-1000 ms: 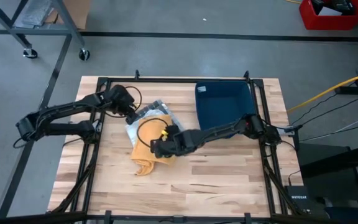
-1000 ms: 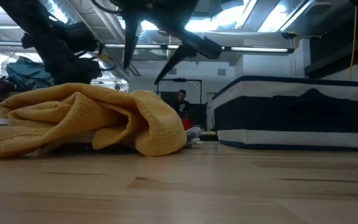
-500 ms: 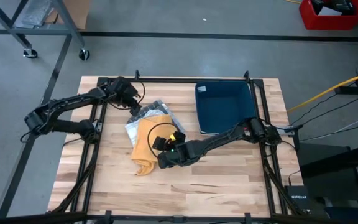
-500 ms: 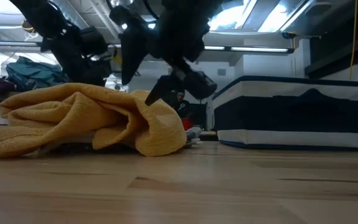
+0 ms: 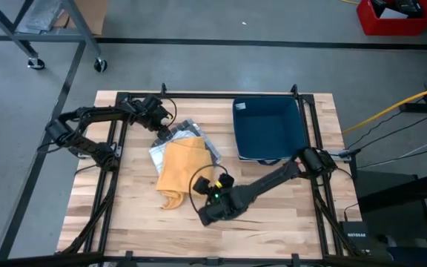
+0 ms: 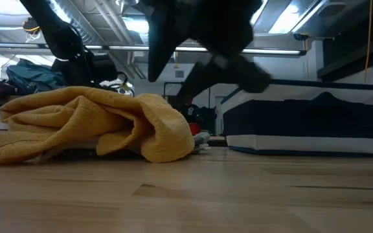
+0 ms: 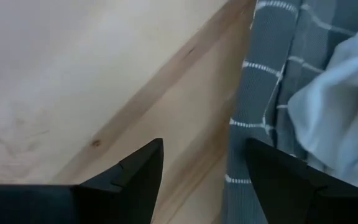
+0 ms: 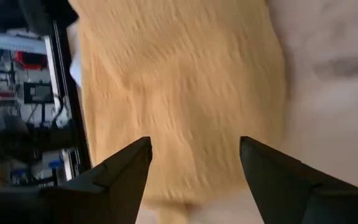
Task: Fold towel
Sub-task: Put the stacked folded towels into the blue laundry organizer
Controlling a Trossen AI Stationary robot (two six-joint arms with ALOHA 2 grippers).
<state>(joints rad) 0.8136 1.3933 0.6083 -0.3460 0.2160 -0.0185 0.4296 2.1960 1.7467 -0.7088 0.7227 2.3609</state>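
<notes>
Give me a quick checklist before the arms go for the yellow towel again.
1. Right claw open and empty: ok.
2. Left claw open and empty: ok.
3. Yellow towel flat: not ok, rumpled.
4. Towel free of other cloth: not ok, it lies over the grey checked cloth.
5. Blue bin clear of the towel: ok.
6. Towel corners visible: cannot tell.

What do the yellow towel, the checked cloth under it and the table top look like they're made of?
Yellow towel: soft woven fabric, likely cotton, matte; a ribbed or waffle texture shows in the right wrist view.
Checked cloth: thin woven textile, grey with pale grid lines; the fibre is unclear.
Table top: light wood in glued strips, smooth with a slight sheen; grain and plank seams show.
</notes>
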